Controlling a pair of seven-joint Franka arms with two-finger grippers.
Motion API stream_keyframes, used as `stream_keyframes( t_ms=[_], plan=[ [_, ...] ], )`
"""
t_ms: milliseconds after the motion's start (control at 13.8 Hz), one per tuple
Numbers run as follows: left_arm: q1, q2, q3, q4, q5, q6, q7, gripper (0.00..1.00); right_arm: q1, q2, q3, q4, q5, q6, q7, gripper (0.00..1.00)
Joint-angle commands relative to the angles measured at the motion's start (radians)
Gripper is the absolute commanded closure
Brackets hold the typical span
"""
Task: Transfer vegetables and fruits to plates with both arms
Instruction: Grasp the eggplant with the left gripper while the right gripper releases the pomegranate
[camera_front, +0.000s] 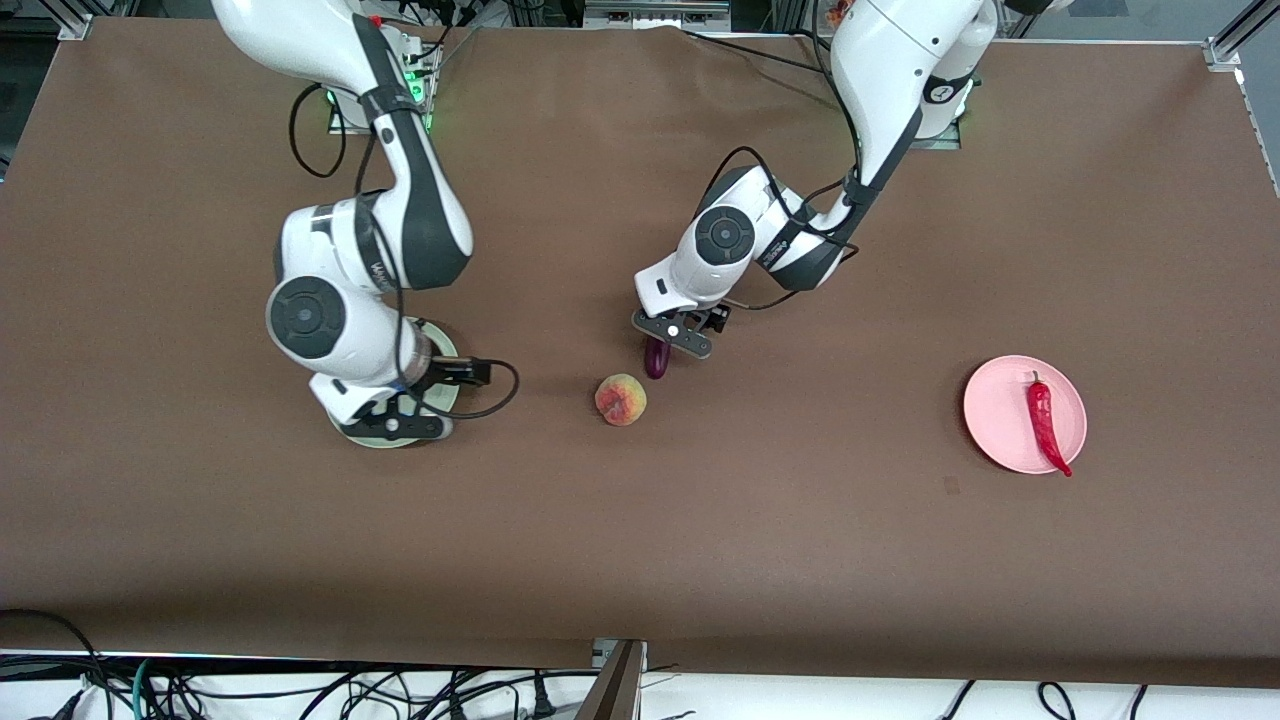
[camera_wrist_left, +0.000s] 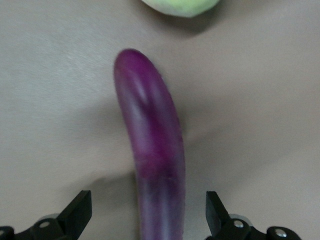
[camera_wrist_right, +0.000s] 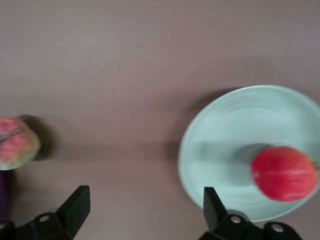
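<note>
The purple eggplant (camera_wrist_left: 155, 150) lies on the table between the open fingers (camera_wrist_left: 80, 214) of my left gripper (camera_wrist_left: 147, 215), which is low over it (camera_front: 680, 338); only its tip (camera_front: 656, 362) shows in the front view. The peach (camera_front: 621, 399) lies just nearer the front camera. My right gripper (camera_wrist_right: 145, 210) is open and empty over bare table beside the pale green plate (camera_wrist_right: 225, 135), which holds the red apple (camera_wrist_right: 284, 173). In the front view the right hand (camera_front: 392, 425) hides most of this plate (camera_front: 444, 398). The red chili (camera_front: 1046, 424) lies on the pink plate (camera_front: 1000, 420).
The pink plate is toward the left arm's end of the table, the green plate toward the right arm's end. The peach also shows in the right wrist view (camera_wrist_right: 17, 143). Brown table surface lies all around.
</note>
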Motion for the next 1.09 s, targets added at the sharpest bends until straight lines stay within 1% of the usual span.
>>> stream_keyframes(
  t_ms=[0,73,145,218,290,363,435,508,653,725,798,870,1015],
  plan=[
    [-0.034,0.039,0.008,-0.005,-0.017,0.089,-0.008,0.0,-0.01,0.063,0.057,0.115,0.017,-0.012,0.128,0.0],
    [-0.036,0.049,0.008,-0.005,-0.011,0.104,-0.005,0.18,-0.01,0.066,0.065,0.127,0.017,-0.014,0.147,0.0],
    [-0.033,0.046,0.008,-0.002,-0.008,0.103,-0.005,0.61,-0.01,0.066,0.065,0.128,0.017,-0.014,0.15,0.0],
    [-0.031,0.039,0.008,0.001,-0.008,0.097,-0.005,0.8,-0.01,0.066,0.066,0.129,0.019,-0.014,0.153,0.0],
    [-0.023,0.019,0.008,0.0,-0.008,0.092,0.003,0.84,-0.01,0.065,0.066,0.131,0.019,-0.014,0.158,0.0],
    [-0.011,0.008,0.008,0.001,-0.008,0.069,0.004,0.86,-0.01,0.065,0.068,0.138,0.025,-0.015,0.158,0.0],
    [0.003,-0.013,0.008,0.001,-0.006,0.039,0.006,0.89,-0.01,0.065,0.068,0.143,0.054,-0.012,0.168,0.0],
    [0.027,-0.036,0.008,0.003,-0.006,0.005,0.008,0.89,-0.01,0.068,0.069,0.152,0.081,-0.007,0.196,0.0],
    [0.09,-0.096,0.008,0.012,-0.005,-0.108,0.018,0.86,-0.009,0.094,0.074,0.206,0.086,0.006,0.236,0.0],
    [0.131,-0.122,0.013,0.019,0.0,-0.177,0.055,0.86,-0.009,0.106,0.104,0.23,0.086,0.026,0.268,0.0],
    [0.186,-0.141,0.014,0.032,0.0,-0.24,0.122,0.86,-0.009,0.111,0.129,0.235,0.085,0.063,0.297,0.0],
    [0.248,-0.144,0.016,0.059,0.001,-0.303,0.221,0.86,-0.009,0.114,0.138,0.235,0.085,0.089,0.308,0.0],
    [0.361,-0.127,0.02,0.175,0.007,-0.473,0.458,0.85,-0.009,0.117,0.157,0.233,0.085,0.104,0.316,0.0]
  ],
)
